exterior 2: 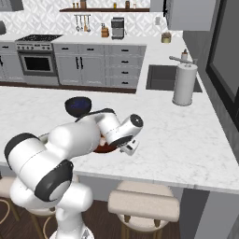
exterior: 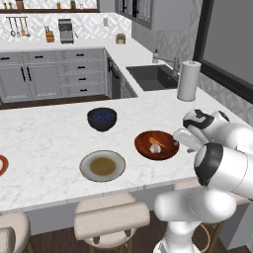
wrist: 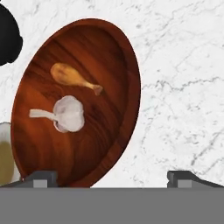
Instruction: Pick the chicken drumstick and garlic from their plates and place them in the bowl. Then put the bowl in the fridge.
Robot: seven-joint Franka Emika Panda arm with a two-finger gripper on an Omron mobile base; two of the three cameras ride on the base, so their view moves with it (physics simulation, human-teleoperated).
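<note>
Now chicken drumstick [wrist: 72,78] and garlic [wrist: 68,113] lie in bowl [wrist: 111,52]; gripper [wrist: 111,177] spread wide, empty. Advice: straddle near rim, clamp firmly, lift level.

two bowls [exterior: 156,145] [exterior: 102,119], two plates [exterior: 102,165] [exterior: 2,165]

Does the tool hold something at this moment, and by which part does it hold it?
Nothing is held. The tool is open above the bowl, where the chicken drumstick and garlic lie.

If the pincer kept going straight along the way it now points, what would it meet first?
Probably the bowl's near rim or the marble counter beside it; the open pincer straddles that edge, and depth is unclear.
</note>
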